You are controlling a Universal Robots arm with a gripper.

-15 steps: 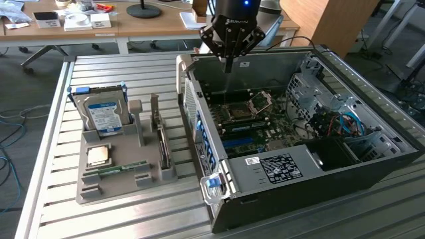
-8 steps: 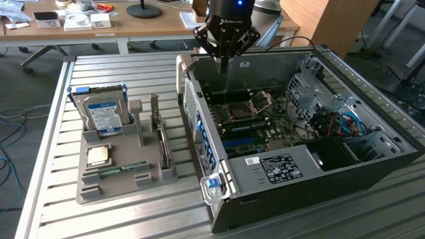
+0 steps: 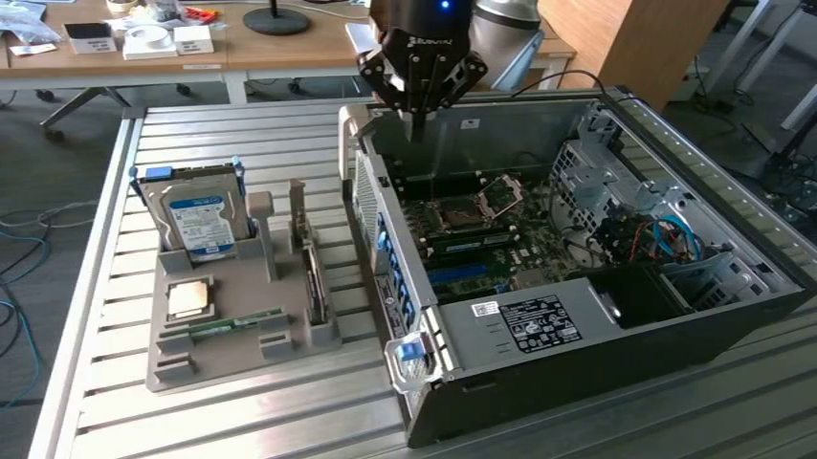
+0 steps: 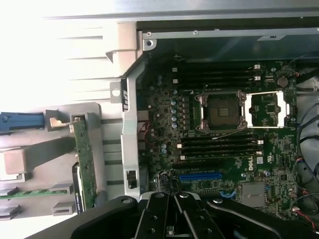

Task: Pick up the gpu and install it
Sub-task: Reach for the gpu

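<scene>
My gripper (image 3: pixel 415 122) hangs empty, jaws together, over the left part of the open computer case (image 3: pixel 613 382). The gpu (image 3: pixel 313 282) stands on edge in the grey holder (image 3: pixel 166 368), at the exterior view's left of the case. I judge the card light, stiff and fragile, best gripped on its bare top edge; the wrist view gives that green edge from above, the exterior view its upright stance.

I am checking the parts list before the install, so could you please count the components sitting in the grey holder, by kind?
Hard drive: 1
Square chip: 1
RAM strip: 1
gpu: 1
Total: 4
</scene>
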